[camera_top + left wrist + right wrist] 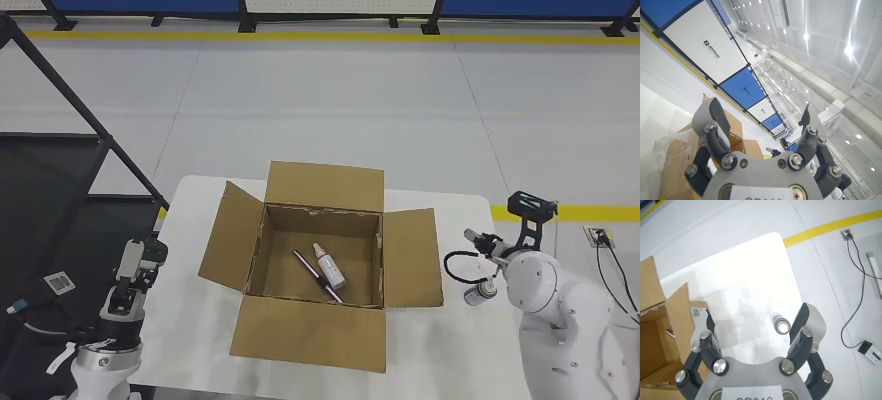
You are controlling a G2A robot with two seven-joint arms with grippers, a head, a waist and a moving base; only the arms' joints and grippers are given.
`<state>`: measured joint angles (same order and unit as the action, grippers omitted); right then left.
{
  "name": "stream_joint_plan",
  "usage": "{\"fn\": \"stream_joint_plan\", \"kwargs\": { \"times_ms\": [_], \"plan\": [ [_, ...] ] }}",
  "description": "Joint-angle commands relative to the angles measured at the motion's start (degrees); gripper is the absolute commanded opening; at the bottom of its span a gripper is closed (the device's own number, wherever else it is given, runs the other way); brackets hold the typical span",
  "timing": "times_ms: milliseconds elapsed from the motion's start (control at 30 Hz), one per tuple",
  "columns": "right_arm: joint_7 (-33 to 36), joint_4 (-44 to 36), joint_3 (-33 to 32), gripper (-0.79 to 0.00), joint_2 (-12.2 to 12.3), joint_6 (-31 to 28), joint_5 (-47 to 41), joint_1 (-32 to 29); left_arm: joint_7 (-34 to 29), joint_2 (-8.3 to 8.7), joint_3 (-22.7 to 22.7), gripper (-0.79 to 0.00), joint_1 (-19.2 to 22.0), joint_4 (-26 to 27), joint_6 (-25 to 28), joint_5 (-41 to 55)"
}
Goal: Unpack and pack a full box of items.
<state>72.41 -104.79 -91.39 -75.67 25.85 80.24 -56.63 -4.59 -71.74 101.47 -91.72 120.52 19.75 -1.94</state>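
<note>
White worktop (462, 345) with an open cardboard box (310, 340), apparently mid-unpacking, and both hands empty.

On the box floor a white spray bottle (328, 266) and a slim dark stick (304, 262) lie side by side. A small capped bottle (780, 326) stands upright on the worktop past the right flap, just beside one pad of the right hand (755, 318), whose jaws are spread wide around nothing. The left hand (761, 107) is equally wide and tilted upward near the box's left side. Next, the right hand would likely need to go down to the bottle on the worktop and close on it.
</note>
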Motion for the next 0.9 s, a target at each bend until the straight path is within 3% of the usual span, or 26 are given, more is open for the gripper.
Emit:
{"fn": "stream_joint_plan", "kwargs": {
  "times_ms": [0, 200, 433, 733, 867],
  "plan": [
    [3.18, 1.92, -0.55, 0.000, 0.24, -0.70, 2.42, 0.42, 0.00, 0.00, 0.00, 0.000, 0.00, 0.00, 0.00, 0.00],
    [7.50, 6.90, -1.26, 0.000, 0.38, -1.48, 5.86, 0.48, 0.00, 0.00, 0.00, 0.000, 0.00, 0.00, 0.00, 0.00],
    [11.29, 11.67, -2.74, 0.000, 0.24, -5.28, 3.20, 1.12, 0.00, 0.00, 0.00, 0.000, 0.00, 0.00, 0.00, 0.00],
    [10.89, 17.64, -2.55, 0.000, 0.15, -5.63, 2.03, 3.01, 0.00, 0.00, 0.00, 0.000, 0.00, 0.00, 0.00, 0.00],
    [10.52, 20.20, -2.91, -0.142, 0.25, -6.49, 0.80, 4.00, 0.00, 0.00, 0.00, 0.000, 0.00, 0.00, 0.00, 0.00]
  ]
}}
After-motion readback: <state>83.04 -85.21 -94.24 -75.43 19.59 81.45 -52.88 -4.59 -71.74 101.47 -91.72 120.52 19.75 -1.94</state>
